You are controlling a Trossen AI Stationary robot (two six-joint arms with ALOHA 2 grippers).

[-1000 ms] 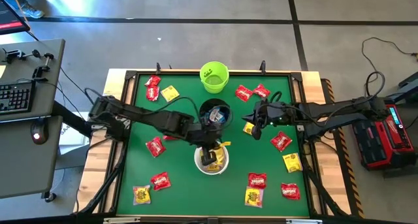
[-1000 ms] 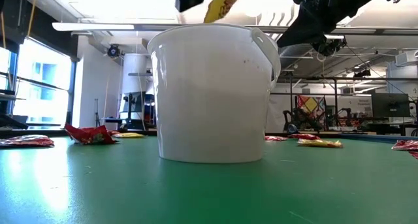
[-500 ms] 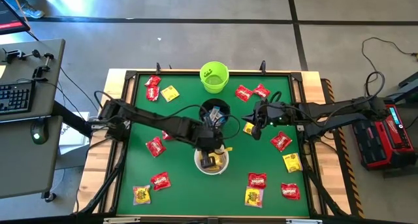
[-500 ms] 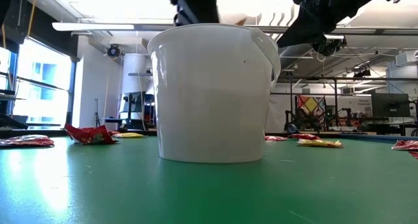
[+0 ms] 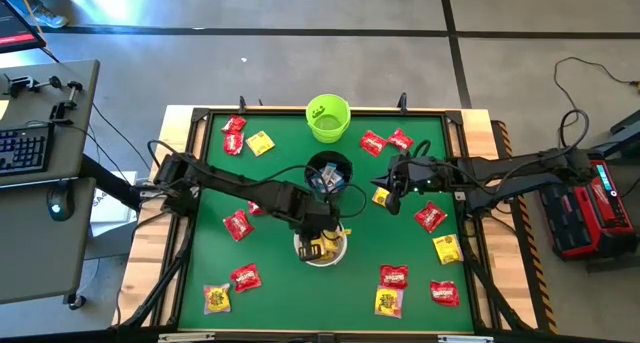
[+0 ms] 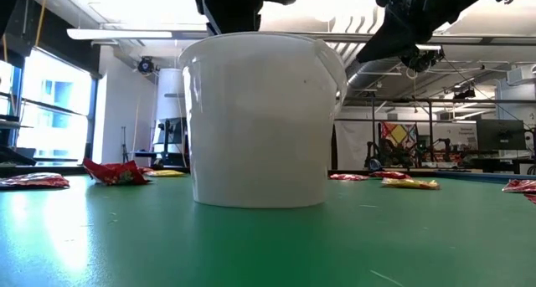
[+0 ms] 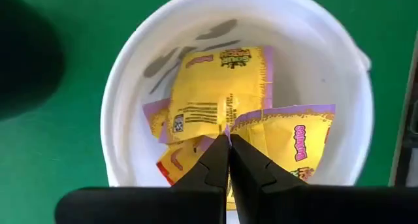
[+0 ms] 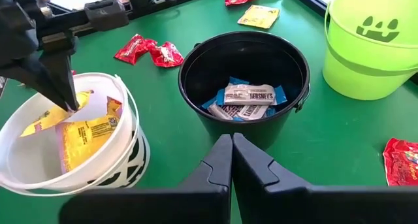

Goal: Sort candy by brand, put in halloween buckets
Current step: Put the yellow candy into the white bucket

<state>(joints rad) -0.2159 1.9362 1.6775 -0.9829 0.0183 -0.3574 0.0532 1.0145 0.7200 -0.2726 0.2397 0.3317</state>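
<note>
Black bucket (image 8: 245, 87): HERSHEY'S bars (image 8: 248, 95). White bucket (image 7: 130, 74): yellow packets (image 7: 219, 87), print reads SOUR PATCH. Left gripper (image 7: 228, 140) closed on a yellow packet, inside; right gripper (image 8: 232, 140) closed, empty.

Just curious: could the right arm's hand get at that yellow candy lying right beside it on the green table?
Probably yes. The yellow candy lies just beside the right hand with nothing between, though the hand is shut and would need opening first.
</note>
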